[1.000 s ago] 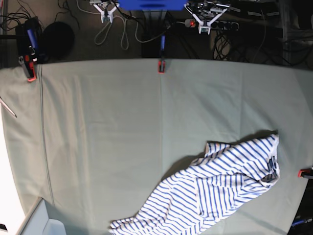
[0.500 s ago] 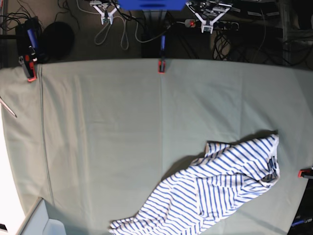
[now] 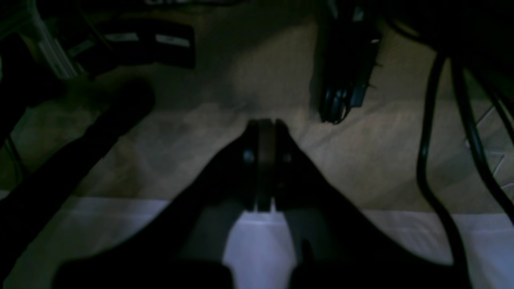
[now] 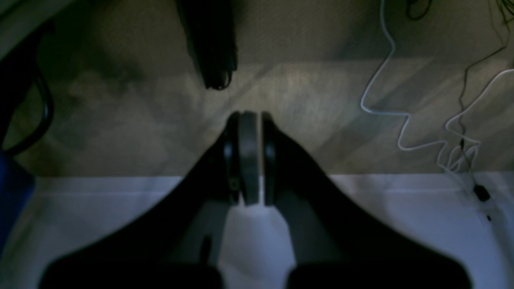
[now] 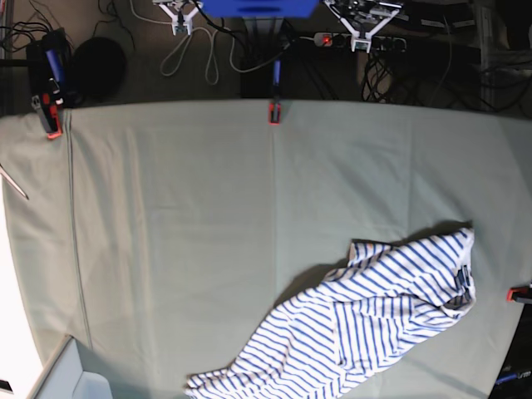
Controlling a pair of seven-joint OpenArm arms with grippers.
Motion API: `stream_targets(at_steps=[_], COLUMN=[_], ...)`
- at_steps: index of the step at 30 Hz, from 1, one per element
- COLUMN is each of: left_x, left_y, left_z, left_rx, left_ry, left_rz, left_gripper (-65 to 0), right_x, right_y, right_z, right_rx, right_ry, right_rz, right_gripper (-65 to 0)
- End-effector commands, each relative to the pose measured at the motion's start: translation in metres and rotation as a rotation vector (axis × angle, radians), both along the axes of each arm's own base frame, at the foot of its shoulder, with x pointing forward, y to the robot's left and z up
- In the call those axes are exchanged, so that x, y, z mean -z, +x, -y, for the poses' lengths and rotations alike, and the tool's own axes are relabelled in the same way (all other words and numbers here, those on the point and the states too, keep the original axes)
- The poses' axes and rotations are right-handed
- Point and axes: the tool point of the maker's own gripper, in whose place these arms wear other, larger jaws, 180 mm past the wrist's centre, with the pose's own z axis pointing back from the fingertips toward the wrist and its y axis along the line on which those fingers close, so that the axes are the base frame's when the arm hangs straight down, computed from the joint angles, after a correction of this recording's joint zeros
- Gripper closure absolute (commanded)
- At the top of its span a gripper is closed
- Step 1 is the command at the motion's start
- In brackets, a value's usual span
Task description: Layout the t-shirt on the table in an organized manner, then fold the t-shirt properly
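Note:
The t-shirt, white with thin blue stripes, lies crumpled in a diagonal heap on the table at its near right. A dark neck label shows at the heap's right end. Both grippers hang beyond the table's far edge, far from the shirt. My left gripper is at the top right of the base view, my right gripper at the top left. In the left wrist view the left gripper is shut with nothing in it, over the floor. In the right wrist view the right gripper is shut with nothing in it too.
Red clamps hold the cloth at the far middle, far left and right edge. Cables and a power strip lie on the floor behind the table. A pale box sits at the near left corner.
Both grippers have drawn slightly toward the top edge of the base view, the left one also drifting right. The shirt has not moved.

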Motion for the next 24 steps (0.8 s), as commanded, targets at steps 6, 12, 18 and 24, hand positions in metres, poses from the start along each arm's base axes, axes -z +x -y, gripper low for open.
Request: stream_targets(at_steps=[6, 12, 18, 24], left_x=[0.000, 0.000, -0.007, -0.052], left_y=[-0.006, -0.006, -0.040, -0.034], left_z=[0.009, 0.007, -0.008, -0.013], left_rx=[-0.001, -0.001, 0.010, 0.062], left_ry=[-0.013, -0.011, 0.002, -0.012], left_rz=[-0.014, -0.014, 0.062, 0.299], left_gripper=[0.0, 0.0, 0.0, 0.0], right_x=[0.000, 0.000, -0.004, -0.037], right_y=[-0.001, -0.004, -0.015, -0.016], right_z=[-0.004, -0.004, -0.001, 0.016], right_rx=[0.002, 0.000, 0.000, -0.011], right_ry=[0.021, 0.021, 0.015, -0.018], right_rz=[-0.001, -0.005, 0.043, 0.227], right_gripper=[0.0, 0.0, 0.0, 0.0])
